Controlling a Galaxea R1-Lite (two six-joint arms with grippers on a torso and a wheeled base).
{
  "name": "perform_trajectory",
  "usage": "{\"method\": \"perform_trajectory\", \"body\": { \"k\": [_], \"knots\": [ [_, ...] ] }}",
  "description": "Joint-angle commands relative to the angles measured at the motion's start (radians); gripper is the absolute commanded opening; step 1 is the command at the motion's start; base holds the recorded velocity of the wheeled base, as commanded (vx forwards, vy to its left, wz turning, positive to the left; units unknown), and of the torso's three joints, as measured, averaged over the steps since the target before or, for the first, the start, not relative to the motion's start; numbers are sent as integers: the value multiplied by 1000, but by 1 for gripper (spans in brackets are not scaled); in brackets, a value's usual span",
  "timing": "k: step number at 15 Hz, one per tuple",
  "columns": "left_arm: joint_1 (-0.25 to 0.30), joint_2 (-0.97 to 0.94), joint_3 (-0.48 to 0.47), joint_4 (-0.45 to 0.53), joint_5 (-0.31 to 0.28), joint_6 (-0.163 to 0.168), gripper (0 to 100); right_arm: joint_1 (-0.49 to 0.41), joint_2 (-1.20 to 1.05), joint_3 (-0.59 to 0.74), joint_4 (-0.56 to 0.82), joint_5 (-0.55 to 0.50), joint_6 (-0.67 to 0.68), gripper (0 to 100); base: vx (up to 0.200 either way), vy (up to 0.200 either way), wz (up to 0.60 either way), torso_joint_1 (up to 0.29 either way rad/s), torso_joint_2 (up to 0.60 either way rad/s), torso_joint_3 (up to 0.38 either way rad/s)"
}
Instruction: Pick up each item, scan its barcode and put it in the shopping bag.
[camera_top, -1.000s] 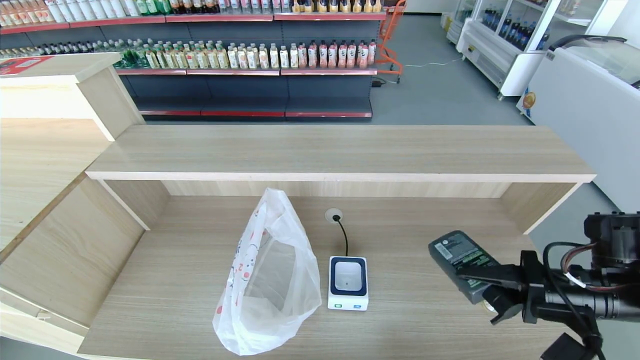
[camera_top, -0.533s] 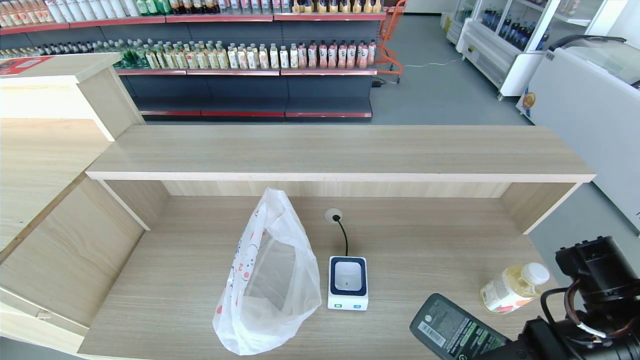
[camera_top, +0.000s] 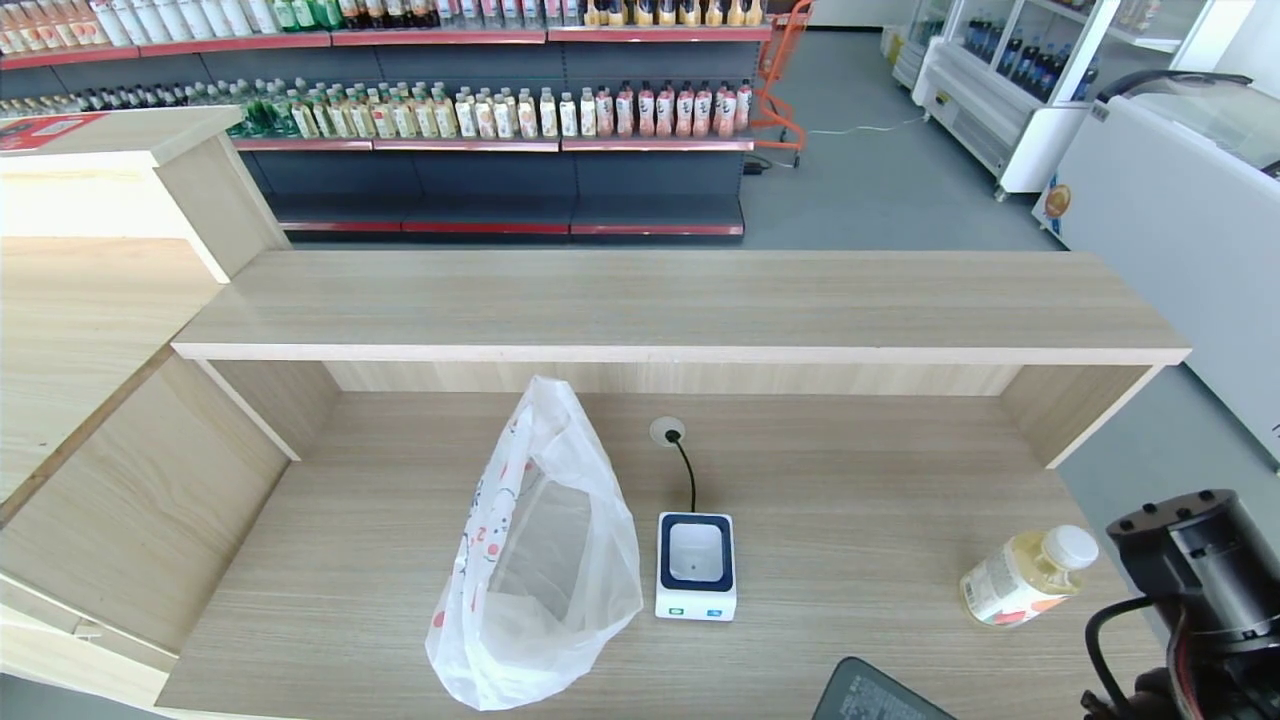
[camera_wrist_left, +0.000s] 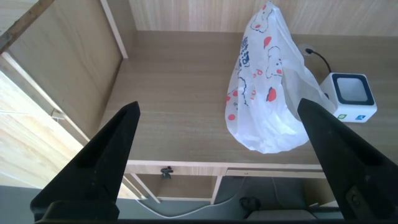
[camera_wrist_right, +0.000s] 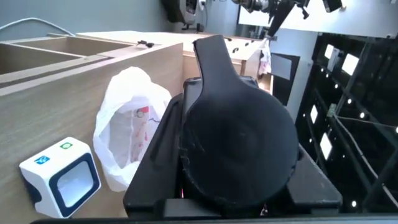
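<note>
- Pack (camera_top: 878, 697): dark, flat; clamped between the fingers of the right gripper (camera_wrist_right: 233, 134); right of scanner (camera_top: 696, 565), on the near side.
- Left gripper (camera_wrist_left: 219, 106): fingers spread wide, nothing between; left of scanner, nearer than bag.
- Bag (camera_top: 535, 560): white, mouth open, just left of scanner.
- Bottle (camera_top: 1030, 577): 1, standing upright, well right of scanner.
- Step in hand, as judged: pack picked up, scan not yet done.
- Next move calls for: pack carried left over scanner window, barcode face turned toward it; barcode side not discernible here.

- One white plastic shopping bag (camera_top: 540, 560)
- One white barcode scanner (camera_top: 696, 565), with one black cable (camera_top: 688, 470)
- One white-capped bottle (camera_top: 1028, 578) of pale yellow drink
- One dark flat pack (camera_top: 875, 695)
</note>
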Motion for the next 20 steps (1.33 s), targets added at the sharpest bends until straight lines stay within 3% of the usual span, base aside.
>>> {"method": "perform_trajectory", "body": {
  "k": [1, 4, 20],
  "knots": [
    [0, 0, 0, 0, 0, 0, 100, 3, -28, 3, -1, 0, -80, 0, 0, 0, 0, 0, 0, 0],
    [0, 0, 0, 0, 0, 0, 100, 37, -82, 5, -4, 19, -80, 0, 0, 0, 0, 0, 0, 0],
    [0, 0, 0, 0, 0, 0, 100, 34, -157, 31, 9, 17, -80, 0, 0, 0, 0, 0, 0, 0]
  ]
}}
